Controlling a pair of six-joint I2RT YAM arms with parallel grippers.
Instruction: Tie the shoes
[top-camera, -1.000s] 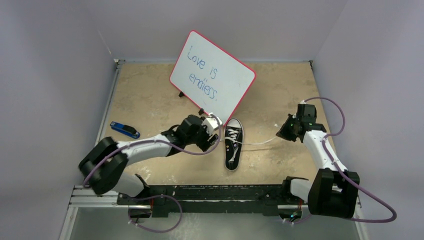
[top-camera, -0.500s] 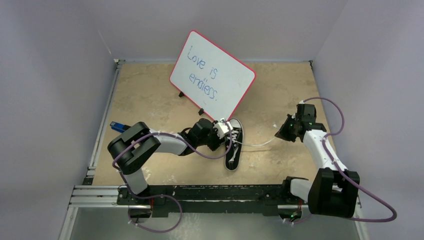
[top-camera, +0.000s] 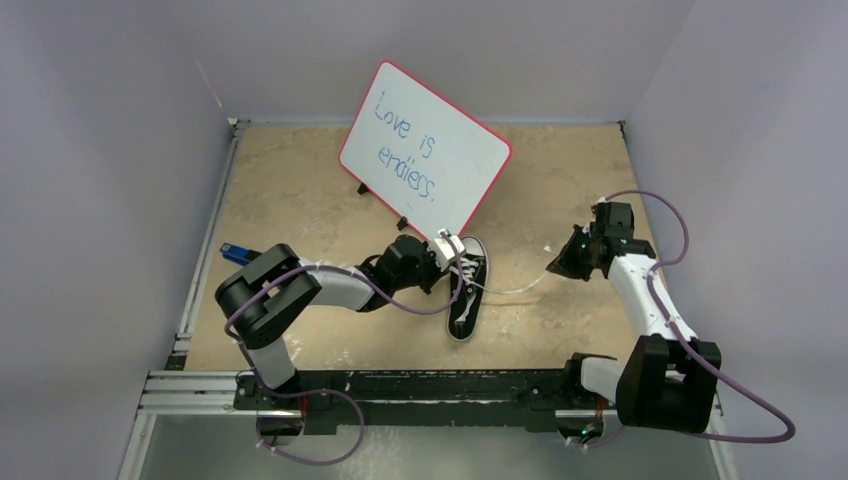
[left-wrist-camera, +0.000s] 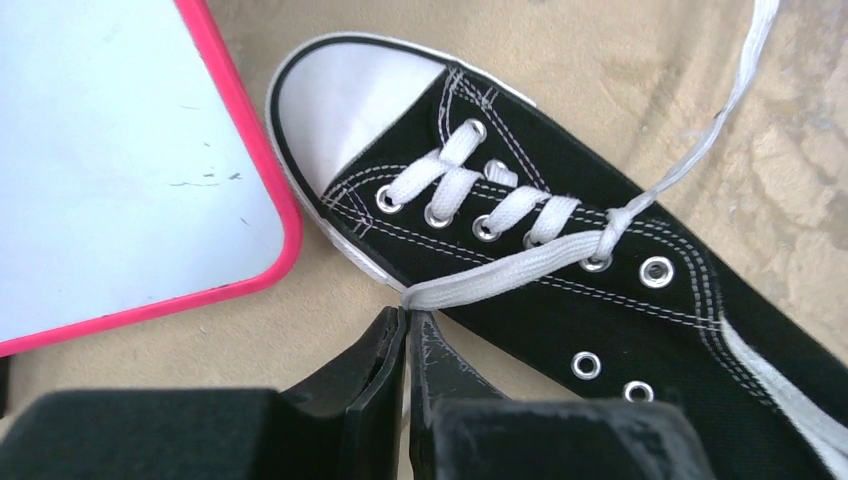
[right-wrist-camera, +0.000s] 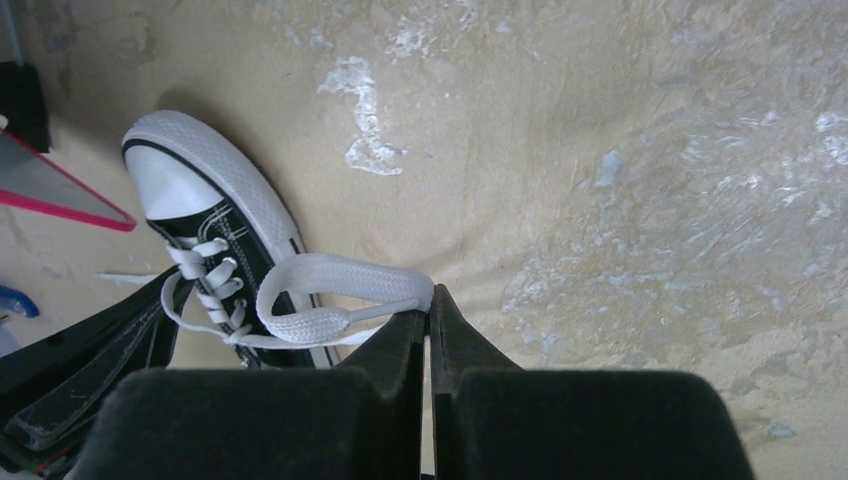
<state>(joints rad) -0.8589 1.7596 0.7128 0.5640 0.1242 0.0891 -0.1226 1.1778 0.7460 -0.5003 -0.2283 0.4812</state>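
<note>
The black canvas shoe (top-camera: 465, 295) lies mid-table with its white toe cap pointing away from the arm bases. In the left wrist view the shoe (left-wrist-camera: 600, 330) fills the right half. One white lace (left-wrist-camera: 500, 270) runs from a crossing at the eyelets into my left gripper (left-wrist-camera: 408, 312), which is shut on it beside the shoe's sole edge. The other lace (top-camera: 515, 288) stretches right to my right gripper (top-camera: 556, 267). In the right wrist view the right gripper (right-wrist-camera: 430, 295) is shut on a folded loop of lace (right-wrist-camera: 340, 275), well away from the shoe (right-wrist-camera: 200, 215).
A red-rimmed whiteboard (top-camera: 425, 150) stands tilted just behind the shoe's toe, and its corner (left-wrist-camera: 120, 150) is close to my left fingers. A blue-and-black tool (top-camera: 232, 251) lies at the left, partly behind the left arm. Walls enclose the table on three sides.
My left arm swung in towards the shoe and its gripper went from open to shut on the lace. My right gripper shifted slightly towards the shoe, still holding its lace.
</note>
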